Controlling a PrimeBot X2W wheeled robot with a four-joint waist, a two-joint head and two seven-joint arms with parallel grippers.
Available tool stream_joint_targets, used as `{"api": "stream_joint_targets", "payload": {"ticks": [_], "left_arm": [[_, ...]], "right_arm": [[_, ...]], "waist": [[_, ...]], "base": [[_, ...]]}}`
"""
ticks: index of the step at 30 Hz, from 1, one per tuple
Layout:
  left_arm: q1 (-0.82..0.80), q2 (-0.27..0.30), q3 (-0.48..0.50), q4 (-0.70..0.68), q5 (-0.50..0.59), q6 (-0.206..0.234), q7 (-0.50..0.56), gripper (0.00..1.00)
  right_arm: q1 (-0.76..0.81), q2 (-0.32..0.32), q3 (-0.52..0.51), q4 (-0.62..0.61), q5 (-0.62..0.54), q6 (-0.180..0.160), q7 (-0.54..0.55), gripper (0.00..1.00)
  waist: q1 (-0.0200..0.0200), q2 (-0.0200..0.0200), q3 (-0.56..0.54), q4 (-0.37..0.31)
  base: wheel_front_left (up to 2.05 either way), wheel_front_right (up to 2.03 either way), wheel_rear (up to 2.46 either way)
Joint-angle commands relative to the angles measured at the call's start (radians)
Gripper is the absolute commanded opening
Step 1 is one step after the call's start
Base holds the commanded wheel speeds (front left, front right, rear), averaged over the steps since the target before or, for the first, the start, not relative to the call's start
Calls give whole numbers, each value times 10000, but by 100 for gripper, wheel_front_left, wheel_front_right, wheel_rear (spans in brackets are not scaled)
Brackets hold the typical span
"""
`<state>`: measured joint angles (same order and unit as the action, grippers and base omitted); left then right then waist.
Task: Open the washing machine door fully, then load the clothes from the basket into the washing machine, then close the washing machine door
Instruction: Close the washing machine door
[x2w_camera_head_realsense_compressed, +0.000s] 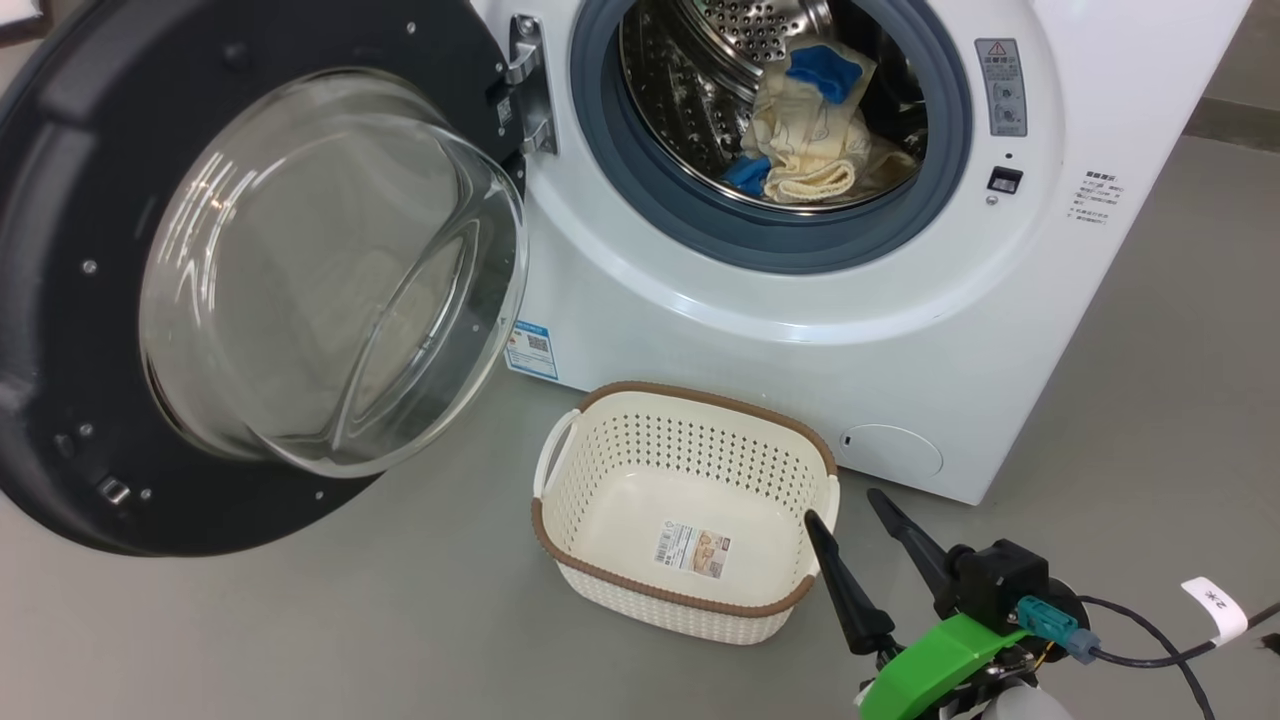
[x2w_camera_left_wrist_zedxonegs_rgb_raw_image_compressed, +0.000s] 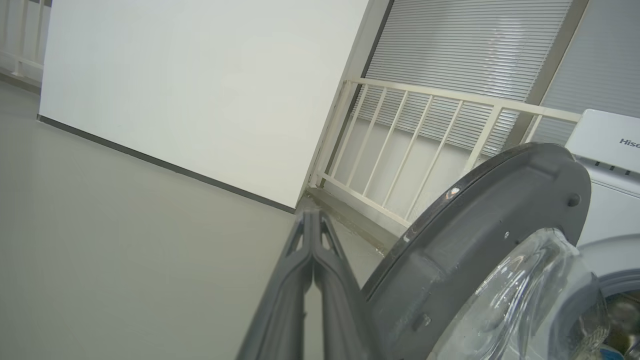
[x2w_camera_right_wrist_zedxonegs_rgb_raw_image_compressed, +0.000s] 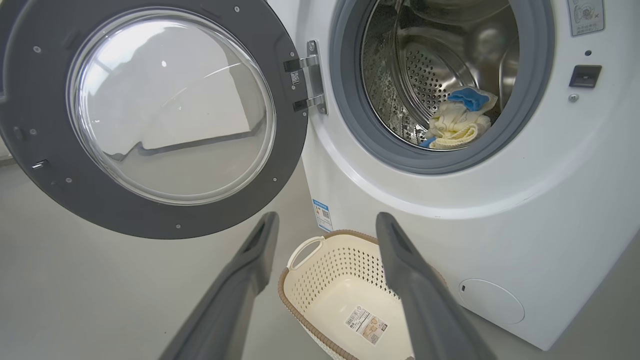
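Note:
The washing machine (x2w_camera_head_realsense_compressed: 800, 330) stands with its door (x2w_camera_head_realsense_compressed: 60, 300) swung wide to the left, glass bowl facing me. Cream-yellow clothes (x2w_camera_head_realsense_compressed: 810, 130) with blue trim lie inside the steel drum, also visible in the right wrist view as clothes (x2w_camera_right_wrist_zedxonegs_rgb_raw_image_compressed: 457, 125). The basket (x2w_camera_head_realsense_compressed: 690, 420) sits on the floor before the machine with only a label in it. My right gripper (x2w_camera_head_realsense_compressed: 845, 505) is open beside the basket's right rim, fingers (x2w_camera_right_wrist_zedxonegs_rgb_raw_image_compressed: 250, 260) spread. My left gripper (x2w_camera_left_wrist_zedxonegs_rgb_raw_image_compressed: 312, 215) is shut, fingers pressed together, just left of the door's outer rim (x2w_camera_left_wrist_zedxonegs_rgb_raw_image_compressed: 480, 210).
A grey floor (x2w_camera_head_realsense_compressed: 300, 620) surrounds the machine. In the left wrist view a white wall (x2w_camera_left_wrist_zedxonegs_rgb_raw_image_compressed: 200, 90) and a pale railing (x2w_camera_left_wrist_zedxonegs_rgb_raw_image_compressed: 425, 140) stand behind the door. A cable (x2w_camera_head_realsense_compressed: 1150, 640) with a white tag trails from my right wrist.

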<state>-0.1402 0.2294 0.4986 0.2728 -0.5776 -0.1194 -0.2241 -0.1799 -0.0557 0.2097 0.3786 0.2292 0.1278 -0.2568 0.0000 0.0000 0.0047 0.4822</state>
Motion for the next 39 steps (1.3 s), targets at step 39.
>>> {"api": "stream_joint_targets", "payload": {"ticks": [39], "left_arm": [[-3996, 3047, 1394, 4654, -8344, -112, 5778, 0]], "right_arm": [[-97, 55, -406, -803, -702, 29, 471, 100]], "waist": [[0, 0, 1071, -1614]], "base": [[0, 0, 0]]}}
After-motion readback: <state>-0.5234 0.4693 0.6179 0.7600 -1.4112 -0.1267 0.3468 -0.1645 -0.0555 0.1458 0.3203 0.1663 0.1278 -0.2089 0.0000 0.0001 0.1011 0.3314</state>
